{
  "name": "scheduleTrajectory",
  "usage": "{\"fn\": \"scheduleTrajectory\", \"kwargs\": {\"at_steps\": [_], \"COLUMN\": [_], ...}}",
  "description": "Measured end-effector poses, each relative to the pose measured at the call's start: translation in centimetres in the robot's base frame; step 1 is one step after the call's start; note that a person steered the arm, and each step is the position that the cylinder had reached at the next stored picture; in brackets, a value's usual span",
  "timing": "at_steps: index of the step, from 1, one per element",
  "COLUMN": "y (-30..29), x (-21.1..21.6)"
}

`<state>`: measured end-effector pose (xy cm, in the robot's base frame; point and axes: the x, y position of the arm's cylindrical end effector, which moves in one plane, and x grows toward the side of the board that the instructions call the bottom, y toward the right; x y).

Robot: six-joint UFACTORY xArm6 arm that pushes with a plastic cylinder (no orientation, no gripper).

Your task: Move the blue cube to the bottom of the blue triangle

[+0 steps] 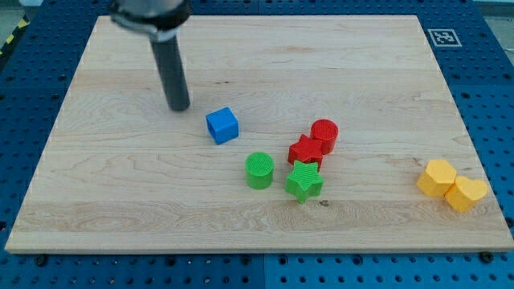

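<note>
The blue cube [222,126] sits left of the board's middle. My tip [179,107] rests on the board a short way to the upper left of the cube, apart from it. The dark rod rises from the tip toward the view's top. No blue triangle shows in the camera view.
A green cylinder [259,170] lies below right of the cube. A green star [304,181], a red star [305,151] and a red cylinder [324,134] cluster to its right. Two yellow blocks [452,185] sit near the wooden board's [96,209] right edge.
</note>
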<state>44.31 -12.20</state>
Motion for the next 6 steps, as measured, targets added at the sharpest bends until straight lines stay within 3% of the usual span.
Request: {"fn": "scheduleTrajectory", "kwargs": {"at_steps": [1,2,3,5,6], "y": [3.4,9.0,9.0,8.9,7.3], "x": [8.4,10.5,9.9,3.9,3.1]}}
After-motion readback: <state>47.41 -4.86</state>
